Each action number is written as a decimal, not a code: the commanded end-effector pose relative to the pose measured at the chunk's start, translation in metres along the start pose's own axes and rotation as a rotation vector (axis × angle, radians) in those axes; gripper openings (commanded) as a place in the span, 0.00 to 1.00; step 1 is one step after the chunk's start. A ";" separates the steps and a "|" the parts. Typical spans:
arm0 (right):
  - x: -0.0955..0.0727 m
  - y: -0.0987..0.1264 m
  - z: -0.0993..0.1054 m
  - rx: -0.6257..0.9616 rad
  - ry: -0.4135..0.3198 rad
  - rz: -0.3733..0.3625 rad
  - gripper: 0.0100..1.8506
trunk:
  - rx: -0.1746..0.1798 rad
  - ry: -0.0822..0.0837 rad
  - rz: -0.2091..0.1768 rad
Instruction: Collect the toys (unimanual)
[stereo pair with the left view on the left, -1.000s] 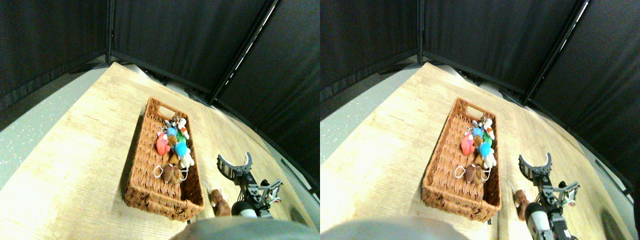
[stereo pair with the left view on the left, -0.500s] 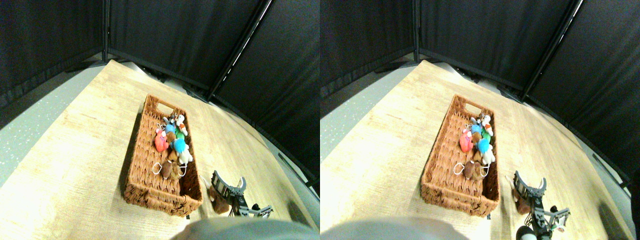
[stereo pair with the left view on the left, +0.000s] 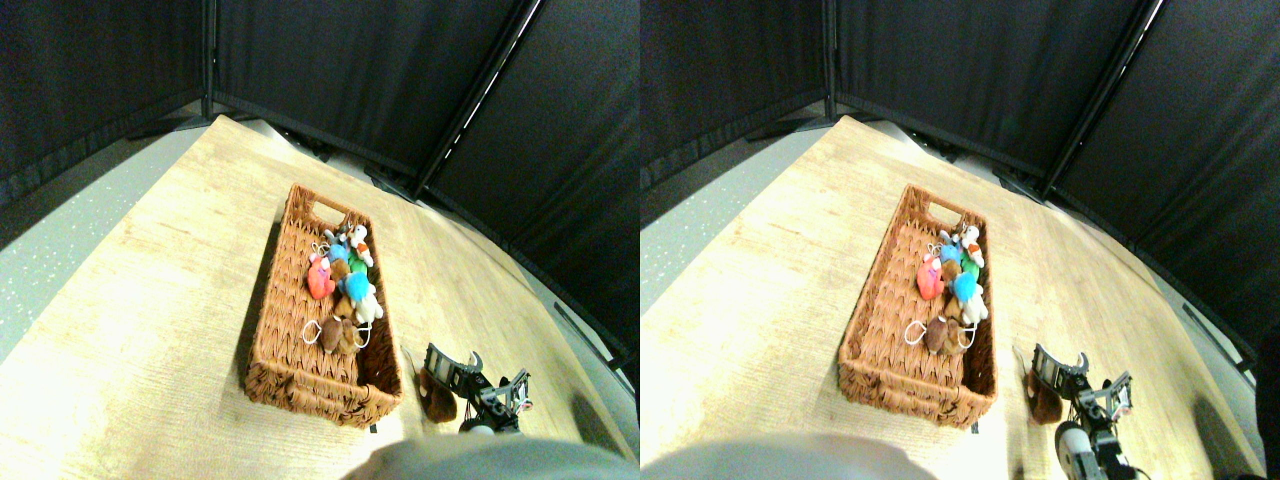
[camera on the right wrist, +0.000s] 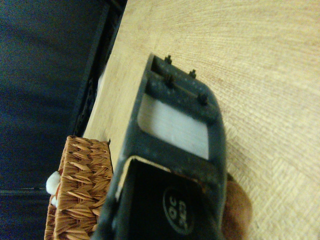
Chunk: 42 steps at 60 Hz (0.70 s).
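Right gripper, dark two-jaw frame, spread wide, low over small brown plush toy on pale wooden table, beside brown wicker basket; contact unclear. Other plush toys inside basket.

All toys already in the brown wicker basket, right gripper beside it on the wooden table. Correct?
Not all. One brown plush toy lies on the wooden table outside the brown wicker basket, with the right gripper at it; the stereo pair view shows this. The other toys are in the basket.
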<state>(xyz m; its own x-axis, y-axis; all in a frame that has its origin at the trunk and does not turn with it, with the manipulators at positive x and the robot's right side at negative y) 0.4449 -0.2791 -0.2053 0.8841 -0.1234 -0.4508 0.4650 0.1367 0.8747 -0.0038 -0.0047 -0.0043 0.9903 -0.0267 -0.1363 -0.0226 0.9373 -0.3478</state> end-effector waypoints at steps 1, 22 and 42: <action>0.002 0.011 0.001 -0.019 0.023 0.008 0.46 | -0.028 0.020 0.014; -0.004 0.017 -0.002 -0.044 0.065 0.003 0.50 | -0.035 0.024 0.022; -0.014 -0.002 -0.003 0.031 0.051 0.060 0.46 | -0.041 0.025 0.027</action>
<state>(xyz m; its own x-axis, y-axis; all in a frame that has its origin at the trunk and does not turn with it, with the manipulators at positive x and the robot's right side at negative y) 0.4338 -0.2765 -0.1989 0.8752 -0.0819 -0.4768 0.4836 0.1198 0.8671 -0.0033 -0.0038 -0.0036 0.9890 -0.0206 -0.1462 -0.0345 0.9305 -0.3646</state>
